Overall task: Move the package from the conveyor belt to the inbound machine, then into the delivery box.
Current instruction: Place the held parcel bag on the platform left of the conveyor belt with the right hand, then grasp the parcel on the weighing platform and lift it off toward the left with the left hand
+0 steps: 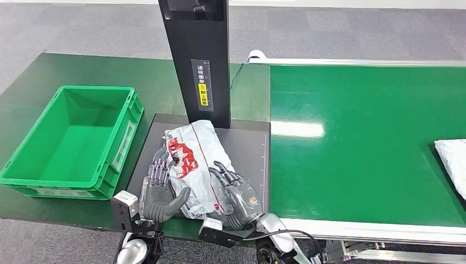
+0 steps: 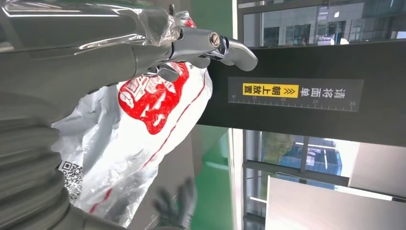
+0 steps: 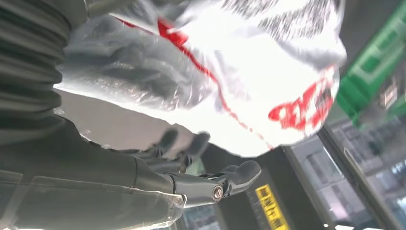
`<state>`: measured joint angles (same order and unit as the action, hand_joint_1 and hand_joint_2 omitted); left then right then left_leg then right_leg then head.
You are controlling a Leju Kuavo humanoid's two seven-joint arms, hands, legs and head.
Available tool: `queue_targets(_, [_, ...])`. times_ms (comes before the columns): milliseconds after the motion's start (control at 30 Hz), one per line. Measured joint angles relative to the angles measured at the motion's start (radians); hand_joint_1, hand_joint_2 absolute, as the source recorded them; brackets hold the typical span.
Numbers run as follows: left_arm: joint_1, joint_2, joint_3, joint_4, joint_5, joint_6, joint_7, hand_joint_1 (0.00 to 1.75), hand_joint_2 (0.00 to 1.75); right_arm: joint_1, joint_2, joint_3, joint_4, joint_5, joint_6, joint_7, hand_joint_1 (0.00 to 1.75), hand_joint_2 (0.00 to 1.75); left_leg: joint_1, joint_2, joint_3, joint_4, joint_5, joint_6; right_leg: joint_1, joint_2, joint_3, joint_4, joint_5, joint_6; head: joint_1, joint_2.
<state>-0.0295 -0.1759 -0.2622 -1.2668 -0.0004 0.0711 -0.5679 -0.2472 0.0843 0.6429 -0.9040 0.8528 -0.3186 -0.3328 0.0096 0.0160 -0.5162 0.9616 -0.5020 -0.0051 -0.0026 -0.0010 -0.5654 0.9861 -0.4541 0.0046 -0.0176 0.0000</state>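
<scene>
1. Head view: the package [image 1: 193,165], a white plastic bag with red print, lies on the dark plate of the inbound machine [image 1: 250,144], just in front of its black post. Its long axis runs from the post towards the robot, a little slantwise. The left hand [image 1: 157,190] is at its left flank and the right hand [image 1: 237,193] at its right, both at the near end, fingers extended alongside the bag rather than wrapped round it. The delivery box [image 1: 71,144], green and open, stands just left of the plate, so the left hand is the nearer to it. A second white parcel [image 1: 453,159] lies far off on the conveyor belt [image 1: 362,137].
2. Left wrist view: the bag lies against the inside of the left hand, a finger stretched over its red print; I cannot tell whether the fingers press it.
3. Right wrist view: the bag bulges against the right hand, with the fingers spread beside it. My judgement: both palms squeeze inward, then carry leftward to the box.
</scene>
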Motion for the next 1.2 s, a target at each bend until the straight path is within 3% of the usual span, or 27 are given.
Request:
queue_targets(67, [0.000,0.000,-0.002,0.000,-0.010,0.008,0.000,0.00,1.75,0.015,0.000,-0.026,-0.021,-0.090,0.029,-0.062,0.00,0.00,0.000,0.000,0.000,0.000,0.000,0.000,0.000,0.000,0.000,0.000,0.000,0.000,0.000,0.000])
queue_targets(200, [-0.003,0.000,-0.010,0.000,-0.037,0.030,-0.010,0.00,1.75,0.054,0.000,-0.086,-0.091,-0.330,0.155,-0.213,0.00,1.75,0.000,0.000,-0.001,0.000,0.000,0.000,0.000,0.000,-0.001,0.000,0.000,0.000,0.000,0.000])
queue_targets(300, [-0.012,-0.001,-0.017,0.004,-0.069,0.058,-0.019,0.00,1.75,0.090,0.000,-0.141,-0.177,-0.543,0.284,-0.302,0.00,1.75,0.000,-0.001,-0.001,0.000,0.000,0.000,0.000,0.000,-0.002,0.000,0.000,0.000,0.000,0.000])
queue_targets(400, [-0.023,-0.002,-0.026,0.008,-0.114,0.095,-0.022,0.00,1.75,0.119,-0.001,-0.195,-0.261,-0.677,0.366,-0.328,0.00,1.75,0.000,-0.001,-0.001,0.000,0.000,0.000,0.000,0.000,-0.002,0.000,0.000,0.000,0.000,0.000])
queue_targets(633, [-0.043,0.002,-0.074,0.011,-0.356,0.220,0.008,0.00,1.75,0.168,-0.009,-0.290,-0.386,-0.777,0.436,-0.333,0.00,1.75,0.000,-0.001,-0.001,0.000,0.000,0.000,0.000,-0.001,-0.002,0.000,0.000,0.000,0.000,0.000])
queue_targets(800, [-0.073,0.010,-0.140,0.018,-0.727,0.318,0.179,0.00,1.75,0.176,-0.010,-0.341,-0.418,-0.800,0.459,-0.332,0.00,1.75,0.000,-0.002,-0.002,0.000,0.000,0.000,0.000,-0.001,-0.002,0.000,0.000,0.000,0.000,0.000])
queue_targets(1000, [-0.114,0.007,-0.183,0.072,-0.932,0.253,0.406,0.00,1.75,0.194,-0.003,-0.380,-0.444,-0.765,0.442,-0.318,0.00,1.75,0.000,-0.002,-0.002,0.000,0.000,0.000,0.000,-0.001,-0.002,0.000,0.000,0.000,0.000,0.000])
queue_targets(1100, [-0.133,-0.001,-0.189,0.115,-0.989,0.216,0.472,0.00,1.75,0.194,0.007,-0.395,-0.444,-0.749,0.431,-0.308,0.00,1.75,0.000,-0.002,-0.002,0.000,0.000,0.000,0.000,-0.001,-0.002,0.000,0.000,0.000,0.000,0.000])
queue_targets(1133, [-0.137,-0.003,-0.189,0.129,-1.001,0.204,0.484,0.04,1.75,0.194,0.011,-0.400,-0.444,-0.744,0.428,-0.304,0.00,1.75,0.000,-0.002,-0.002,0.000,0.000,0.000,0.000,-0.001,-0.002,0.000,0.000,0.000,0.000,0.000])
queue_targets(1200, [-0.146,-0.007,-0.189,0.154,-1.019,0.175,0.503,0.65,1.75,0.194,0.018,-0.410,-0.444,-0.735,0.426,-0.298,0.00,1.75,0.000,-0.002,-0.002,0.000,0.000,0.000,0.000,-0.001,-0.002,0.000,0.000,0.000,0.000,0.000])
